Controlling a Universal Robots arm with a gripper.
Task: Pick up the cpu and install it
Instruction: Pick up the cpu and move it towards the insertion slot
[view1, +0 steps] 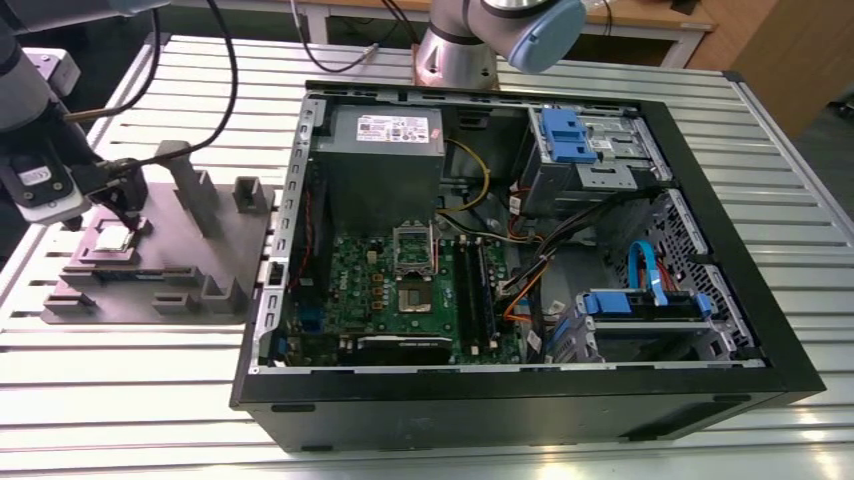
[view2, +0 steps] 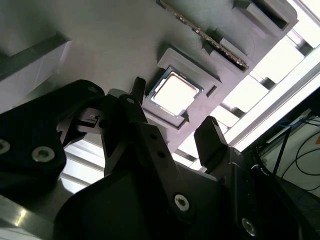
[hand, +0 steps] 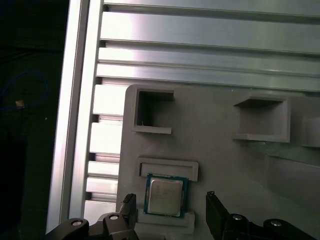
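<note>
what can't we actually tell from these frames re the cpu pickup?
1. Contact: the end effector is open astride the cpu in both wrist views; whether it is touching the cpu or hovering above it cannot be told.
2. The fixture plate is cut off by the picture's edge in the first wrist view.
3. The motherboard: its socket is too small in the exterior view to tell whether it is open or empty.

Single arm (view1: 34, 110), reaching low at the exterior view's left, pincer (hand: 170, 199) pointed downward, two dark fingers (hand: 216, 212) spread apart, nothing clasped.
</note>
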